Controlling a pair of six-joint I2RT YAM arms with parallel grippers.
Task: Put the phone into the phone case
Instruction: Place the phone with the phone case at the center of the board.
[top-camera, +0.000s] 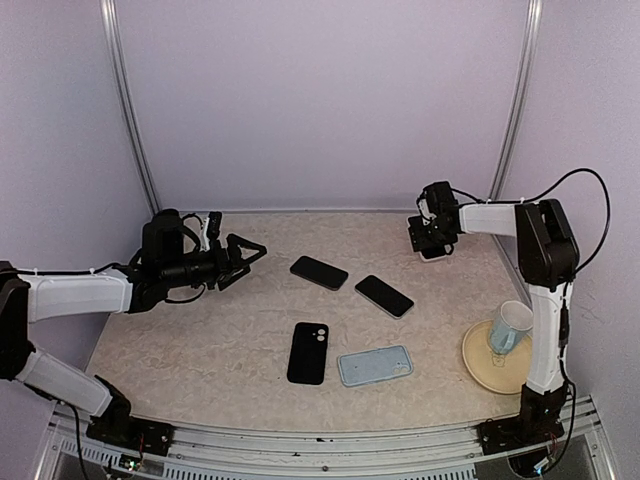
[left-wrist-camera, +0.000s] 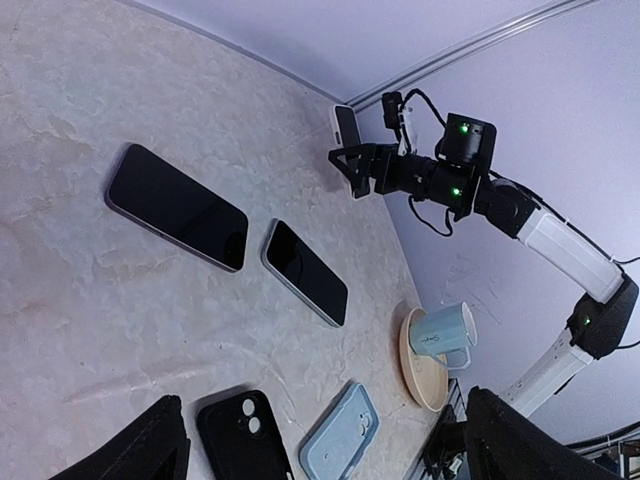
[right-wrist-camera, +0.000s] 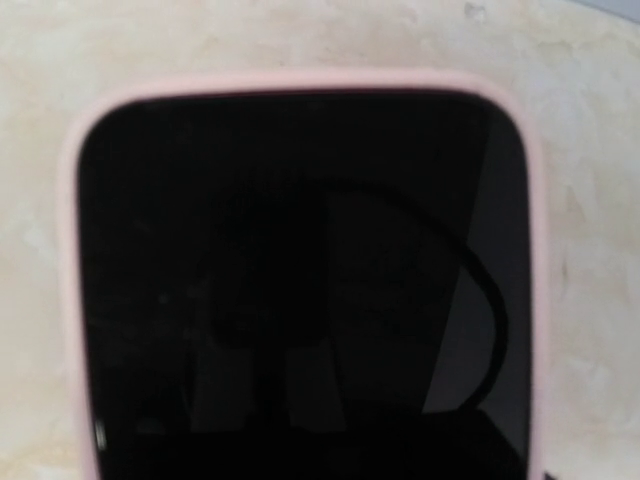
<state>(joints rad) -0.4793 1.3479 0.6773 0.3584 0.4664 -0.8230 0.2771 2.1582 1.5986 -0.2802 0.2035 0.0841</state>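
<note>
Two bare dark phones lie mid-table, one (top-camera: 319, 272) (left-wrist-camera: 178, 206) left of the other (top-camera: 384, 296) (left-wrist-camera: 305, 272). Nearer the front lie a black phone case (top-camera: 308, 352) (left-wrist-camera: 245, 435) and a light blue phone case (top-camera: 375, 365) (left-wrist-camera: 345, 425). My left gripper (top-camera: 250, 258) (left-wrist-camera: 325, 430) hovers open at the left, above the table, with nothing in it. My right gripper (top-camera: 432, 245) (left-wrist-camera: 350, 165) is at the back right, right at a third phone in a pink case (top-camera: 436, 256) (right-wrist-camera: 300, 280). That phone's dark screen fills the right wrist view and hides the fingers.
A pale blue mug (top-camera: 510, 325) (left-wrist-camera: 445, 330) stands upright on a cream plate (top-camera: 480, 365) (left-wrist-camera: 425, 385) at the front right. Walls close the table at the back and sides.
</note>
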